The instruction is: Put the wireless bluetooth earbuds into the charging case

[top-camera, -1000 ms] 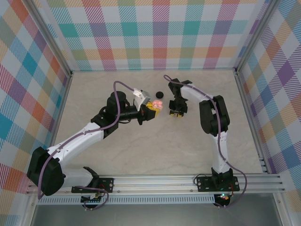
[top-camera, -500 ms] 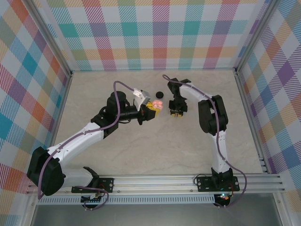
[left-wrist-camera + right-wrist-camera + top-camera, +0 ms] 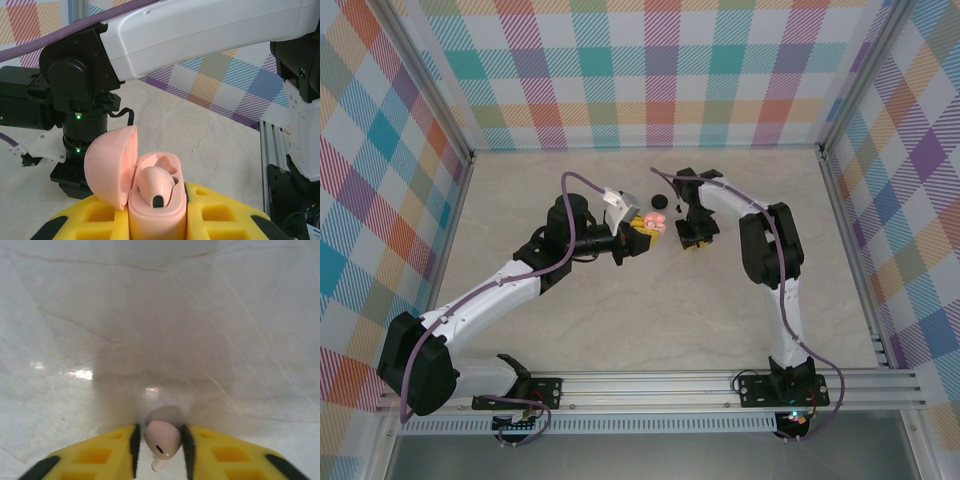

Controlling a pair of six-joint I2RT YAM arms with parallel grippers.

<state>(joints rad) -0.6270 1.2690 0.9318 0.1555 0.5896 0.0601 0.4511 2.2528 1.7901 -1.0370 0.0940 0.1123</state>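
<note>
My left gripper (image 3: pixel 642 233) (image 3: pixel 157 222) is shut on the base of a pale pink charging case (image 3: pixel 156 212) (image 3: pixel 656 219). Its lid (image 3: pixel 111 165) is swung open to the left. One pink earbud (image 3: pixel 156 184) lies in the case. My right gripper (image 3: pixel 692 238) (image 3: pixel 160 452) hangs just over the table, to the right of the case. A second pink earbud (image 3: pixel 162 439) sits between its yellow fingers. The right pad (image 3: pixel 186 450) touches it and a thin gap shows at the left pad (image 3: pixel 135 450), so the jaws stand narrowly open around it.
A small round black thing (image 3: pixel 658 203) lies on the pale marble table (image 3: pixel 620 320) just behind the two grippers. Checked walls and metal rails close in the table on three sides. The right arm's dark wrist (image 3: pixel 75 95) stands close beyond the open case.
The right gripper has turned a little in place. The left arm and the case have stayed put.
</note>
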